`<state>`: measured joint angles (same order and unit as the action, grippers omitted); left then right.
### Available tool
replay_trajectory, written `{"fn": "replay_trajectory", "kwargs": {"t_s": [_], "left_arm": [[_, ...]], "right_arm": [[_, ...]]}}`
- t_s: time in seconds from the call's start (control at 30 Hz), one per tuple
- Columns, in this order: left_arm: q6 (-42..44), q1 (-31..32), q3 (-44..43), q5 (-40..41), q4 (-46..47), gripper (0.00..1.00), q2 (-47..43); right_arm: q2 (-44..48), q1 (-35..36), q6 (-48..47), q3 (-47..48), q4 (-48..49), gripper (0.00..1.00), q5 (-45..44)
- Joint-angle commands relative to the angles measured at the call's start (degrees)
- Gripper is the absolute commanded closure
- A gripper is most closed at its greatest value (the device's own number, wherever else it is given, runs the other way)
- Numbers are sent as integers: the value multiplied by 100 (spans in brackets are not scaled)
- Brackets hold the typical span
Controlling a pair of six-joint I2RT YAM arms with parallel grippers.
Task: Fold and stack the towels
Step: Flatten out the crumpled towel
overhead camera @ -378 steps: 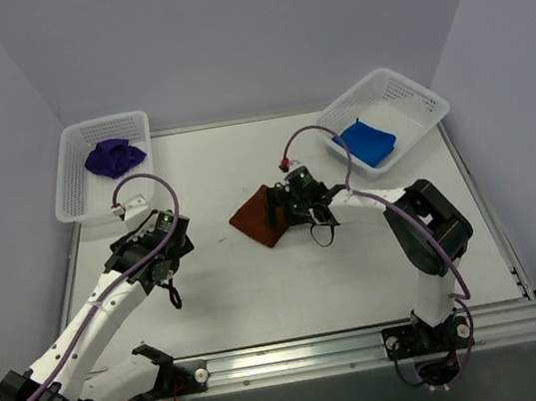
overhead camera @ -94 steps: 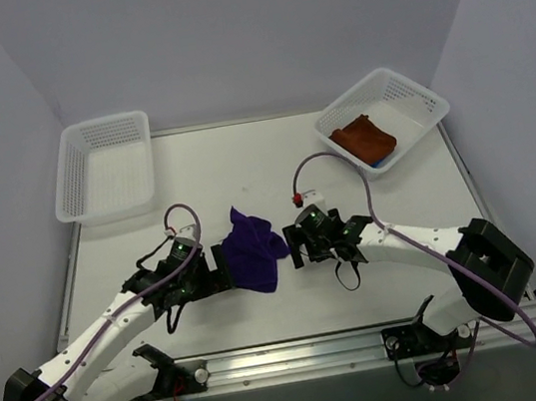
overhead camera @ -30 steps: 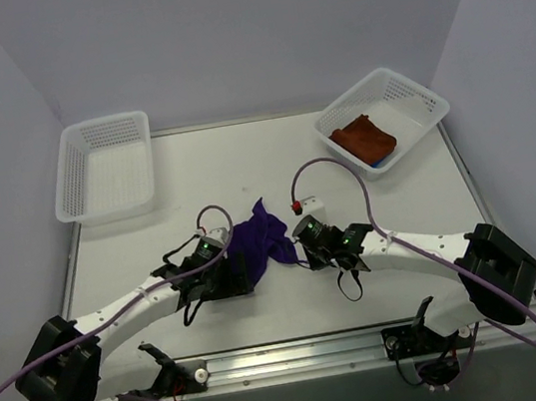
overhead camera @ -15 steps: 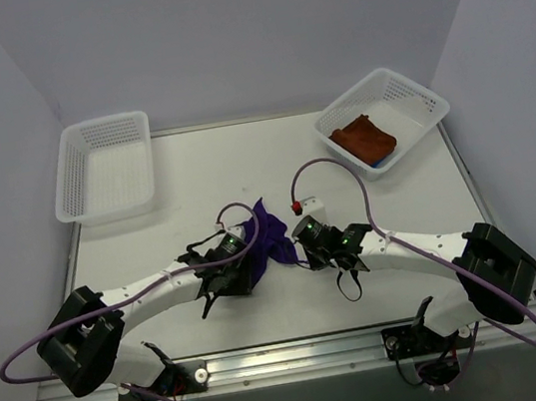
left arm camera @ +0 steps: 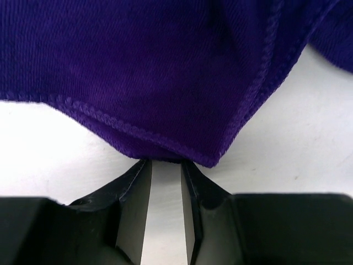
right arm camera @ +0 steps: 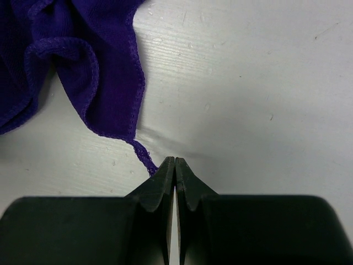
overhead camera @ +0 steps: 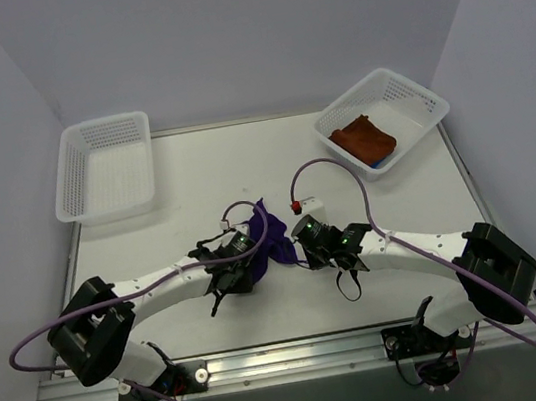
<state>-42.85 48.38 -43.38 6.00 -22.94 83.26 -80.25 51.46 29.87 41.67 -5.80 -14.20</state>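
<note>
A dark purple towel (overhead camera: 271, 230) lies crumpled at mid-table between both grippers. My left gripper (overhead camera: 255, 251) meets it from the left. In the left wrist view its jaws (left arm camera: 165, 161) stand narrowed to a slim gap, and the tips are at the stitched hem of the towel (left arm camera: 165, 66). My right gripper (overhead camera: 293, 247) sits at the towel's right side, shut (right arm camera: 175, 160). A thin corner of the towel (right arm camera: 83, 72) ends against the outside of its left fingertip. A rust-brown towel (overhead camera: 361, 134) lies folded over a bright blue one (overhead camera: 385, 156) in the right basket.
A white mesh basket (overhead camera: 71, 179) stands at the back left. A second white mesh basket (overhead camera: 402, 85) with the folded towels stands at the back right. Purple cables loop over both arms. A metal rail (overhead camera: 301, 352) runs along the near edge.
My left arm has slid right at the purple towel and its jaws have narrowed from wide open at the hem. The right gripper has stayed put and shut.
</note>
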Motion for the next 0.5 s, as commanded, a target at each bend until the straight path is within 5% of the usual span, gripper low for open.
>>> {"fn": "replay_trajectory", "kwargs": {"t_s": [0.0, 0.2, 0.47], "left_arm": [[-171, 22, -101, 86, 53, 74, 357], [-171, 31, -277, -11, -202, 75, 428], [31, 163, -277, -46, -255, 57, -126]], "right_arm": [[88, 39, -25, -18, 9, 100, -242], [158, 31, -34, -71, -9, 100, -268], [115, 31, -42, -98, 27, 100, -250]]}}
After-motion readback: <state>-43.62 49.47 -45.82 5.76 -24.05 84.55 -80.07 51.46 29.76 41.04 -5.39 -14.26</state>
